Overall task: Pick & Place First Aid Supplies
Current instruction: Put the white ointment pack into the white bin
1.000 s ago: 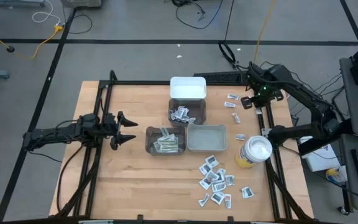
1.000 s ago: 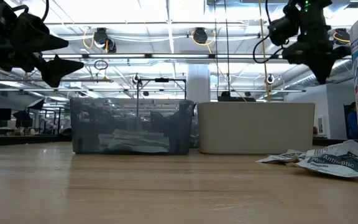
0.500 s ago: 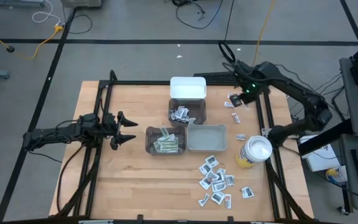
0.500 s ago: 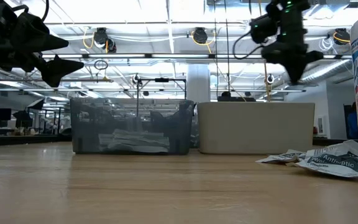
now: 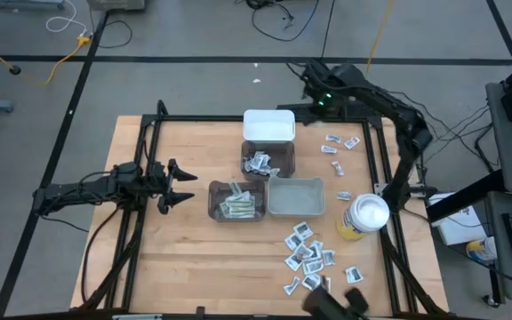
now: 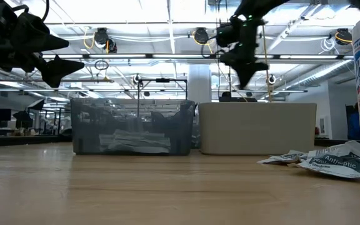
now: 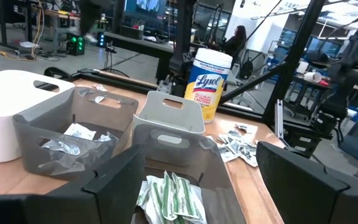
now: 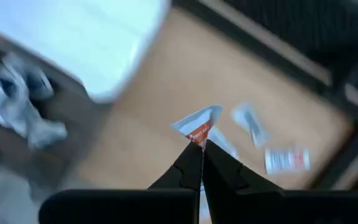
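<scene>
Looking along the right wrist view, we find the right gripper (image 8: 201, 144) pressed together on the corner of a small white packet (image 8: 199, 121) with red print; no other view shows this packet. From above, that gripper (image 5: 312, 87) hangs at the table's far edge, just beside the white bin (image 5: 268, 125); the low view puts it (image 6: 245, 78) high in the air, over the pale bin (image 6: 257, 128). Over the table's left side the left gripper (image 5: 178, 184) hovers with its fingers spread and nothing between them; its wrist view shows the green-striped wrappers (image 7: 171, 195) inside the nearest bin.

We count four bins from above: the white one, a dark bin (image 5: 266, 159) holding sachets, a dark bin (image 5: 236, 201) holding strip wrappers, and a pale grey bin (image 5: 296, 197) holding nothing we can make out. One yellow canister (image 5: 364, 217) stands at the right edge. Four small packets lie loose near the far right corner (image 5: 332, 140), one more (image 5: 344, 196) just beside the canister; a heap of square sachets (image 5: 309, 256) lies near the front, too overlapped for us to count exactly.
</scene>
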Controlling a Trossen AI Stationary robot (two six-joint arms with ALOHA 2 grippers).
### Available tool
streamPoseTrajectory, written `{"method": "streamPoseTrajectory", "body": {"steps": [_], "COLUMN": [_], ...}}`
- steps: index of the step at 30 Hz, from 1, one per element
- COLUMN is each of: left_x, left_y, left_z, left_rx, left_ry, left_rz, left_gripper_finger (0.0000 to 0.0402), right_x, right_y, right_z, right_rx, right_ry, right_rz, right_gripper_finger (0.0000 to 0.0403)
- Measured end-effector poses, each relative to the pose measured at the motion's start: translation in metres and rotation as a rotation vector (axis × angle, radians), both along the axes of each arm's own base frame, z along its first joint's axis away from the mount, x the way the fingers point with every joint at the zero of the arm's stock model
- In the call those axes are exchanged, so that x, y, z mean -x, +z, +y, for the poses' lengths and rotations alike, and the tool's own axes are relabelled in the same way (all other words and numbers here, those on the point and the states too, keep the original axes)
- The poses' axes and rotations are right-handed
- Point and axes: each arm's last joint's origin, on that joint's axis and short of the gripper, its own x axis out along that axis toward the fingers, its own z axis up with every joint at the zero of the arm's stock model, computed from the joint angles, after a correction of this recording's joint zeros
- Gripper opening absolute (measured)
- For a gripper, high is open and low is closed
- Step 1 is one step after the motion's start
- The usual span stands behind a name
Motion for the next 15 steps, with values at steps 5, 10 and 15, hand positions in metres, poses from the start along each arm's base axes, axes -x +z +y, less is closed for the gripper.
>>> {"method": "streamPoseTrajectory", "body": {"steps": [5,10,15], "left_x": [0.0,0.0,0.0], "left_y": [0.0,0.0,0.0], "left_z": [0.0,0.0,0.0], "left_rx": [0.0,0.0,0.0], "left_ry": [0.0,0.0,0.0], "left_rz": [-0.001,-0.001,0.0], "left_gripper_finger": [0.031,0.031,0.031], "right_x": [-0.041,-0.08,-0.111], "right_y": [-0.006,-0.022,-0.055], "right_z": [-0.022,-0.039,-0.044], "right_rx": [0.052,0.074,0.065], "right_ry": [0.075,0.136,0.186], "right_rz": [-0.12,-0.212,-0.237], "right_gripper_finger": [0.0,0.0,0.0]}}
